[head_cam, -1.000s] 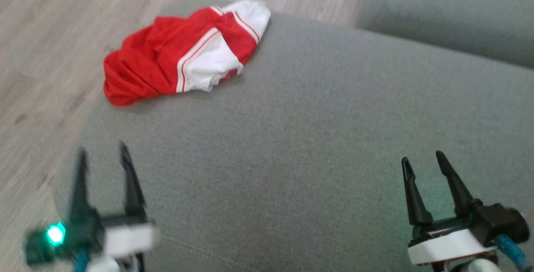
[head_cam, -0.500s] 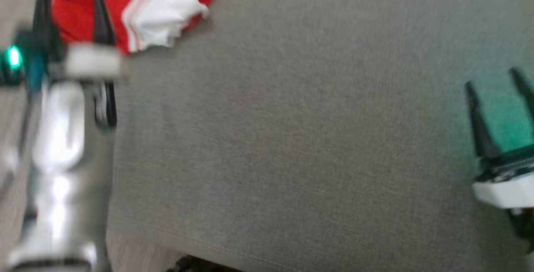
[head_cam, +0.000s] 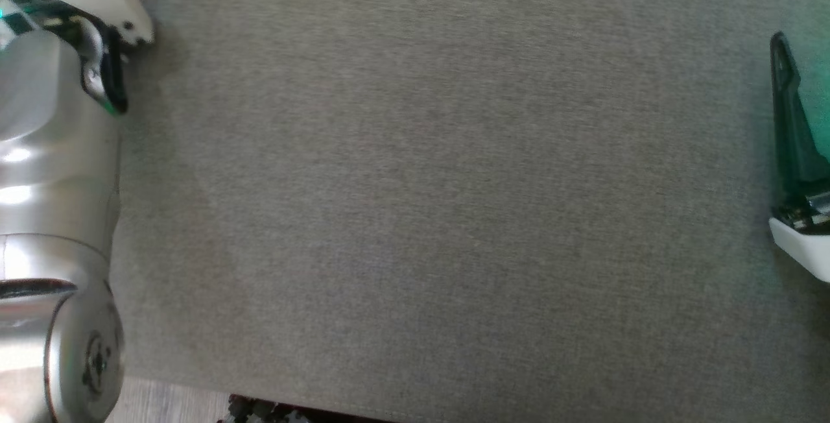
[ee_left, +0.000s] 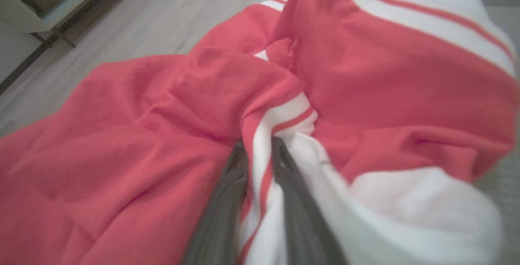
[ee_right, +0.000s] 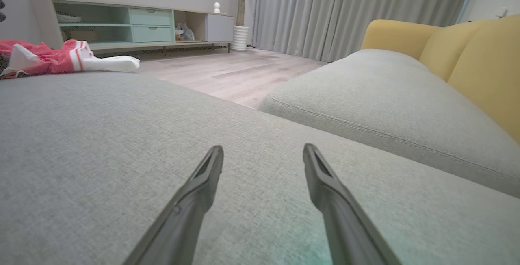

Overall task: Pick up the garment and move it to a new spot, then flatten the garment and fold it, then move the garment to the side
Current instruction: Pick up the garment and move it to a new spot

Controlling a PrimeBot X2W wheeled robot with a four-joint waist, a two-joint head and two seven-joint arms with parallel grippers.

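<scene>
Since a second ago the left arm [head_cam: 52, 150] has reached up to the head view's top left corner, and my left gripper [ee_left: 258, 146] has narrowed onto a striped fold of the garment [ee_left: 154, 106], seemingly pinching it, though that view is blurred. I see the garment bunched at the far edge of the grey cushion [ee_right: 101, 135], upper left of the right wrist view; the right gripper [ee_right: 263, 153] is spread wide, holding nothing.

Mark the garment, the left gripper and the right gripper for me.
garment [ee_left: 162, 114], left wrist view, on the red cloth left of the fingers.
left gripper [ee_left: 260, 153], left wrist view, between the fingertips, on the pinched striped fold.
right gripper [ee_right: 263, 148], right wrist view, in the gap between the open fingertips.
</scene>
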